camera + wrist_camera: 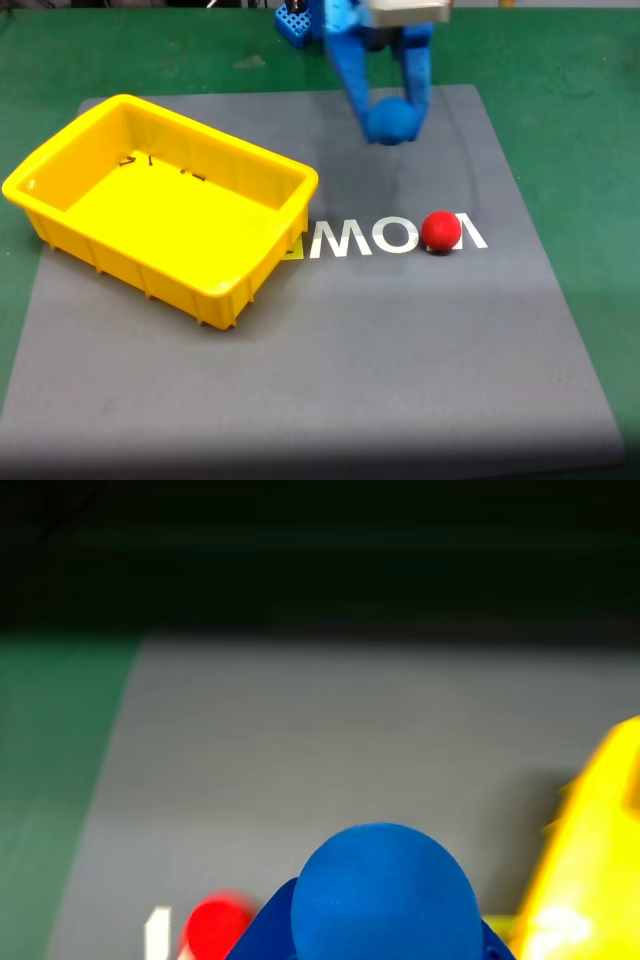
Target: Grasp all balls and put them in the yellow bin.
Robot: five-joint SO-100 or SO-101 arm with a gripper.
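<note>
Gripping the small matte blue ball (392, 122), the blue two-finger gripper (393, 125) is hanging above the grey mat (400, 340), its fingers closed on it.

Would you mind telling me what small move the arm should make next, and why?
Probably carry the blue ball sideways, leftward in the fixed view, toward the yellow bin. The tool is shut on the ball above the grey mat, the bin looks empty, and the red ball waits on the mat.

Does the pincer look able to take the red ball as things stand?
Probably not yet: the pincer is shut on the blue ball. The red ball lies in the open on the mat, so the way is free once the pincer is empty.
</note>
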